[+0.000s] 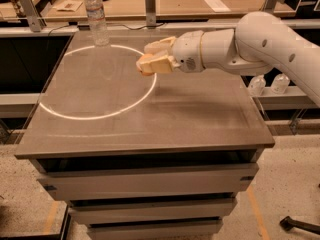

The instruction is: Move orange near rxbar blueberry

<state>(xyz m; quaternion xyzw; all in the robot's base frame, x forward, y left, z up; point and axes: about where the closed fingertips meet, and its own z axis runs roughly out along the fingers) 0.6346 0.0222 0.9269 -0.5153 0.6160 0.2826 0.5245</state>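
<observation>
My gripper [149, 64] hangs above the middle back of the grey table [200, 124], at the end of the white arm reaching in from the right. Its pale fingers are closed around the orange [143, 65], of which only a small orange patch shows between them, and it is held clear of the tabletop. The rxbar blueberry is hidden behind the arm and wrist.
A clear water bottle [96, 16] stands at the table's back left corner. A bright ring of light [60, 111] lies on the left half of the tabletop. Two small bottles [268, 84] sit on a shelf right of the table. A wooden bench runs behind.
</observation>
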